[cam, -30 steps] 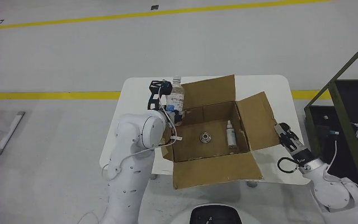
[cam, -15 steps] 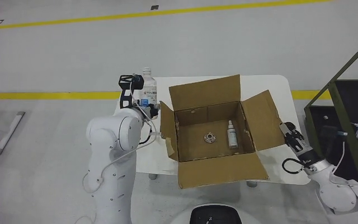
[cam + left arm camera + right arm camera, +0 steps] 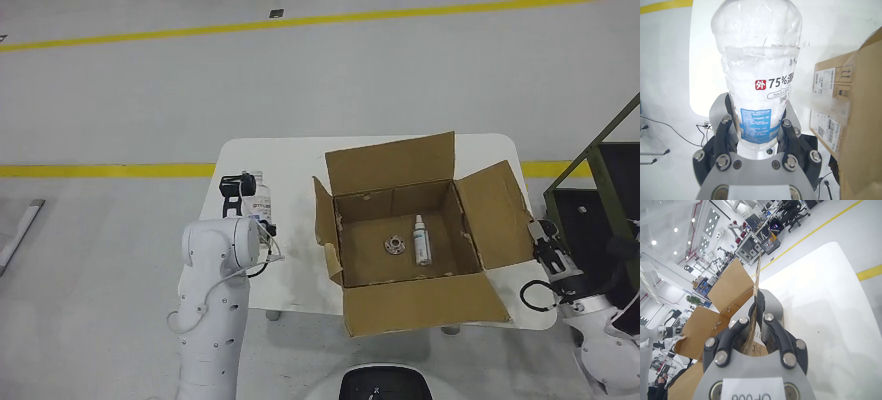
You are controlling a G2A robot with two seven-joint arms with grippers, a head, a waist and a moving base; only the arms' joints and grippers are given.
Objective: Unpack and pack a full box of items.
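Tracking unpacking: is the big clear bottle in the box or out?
Out: the bottle sits in the left gripper, beside the box.

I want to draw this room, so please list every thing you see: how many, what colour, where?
table: one, white, under box
box: one, brown, open, on table
big bottle: one, clear, over table's left end
small bottle: one, white, inside box
metal part: one, grey, inside box, beside small bottle
floor lines: two, yellow, across the floor
frame: one, dark green, right of table
left tool: one, black-grey, shut on big bottle
right tool: one, black-grey, shut on box's right flap
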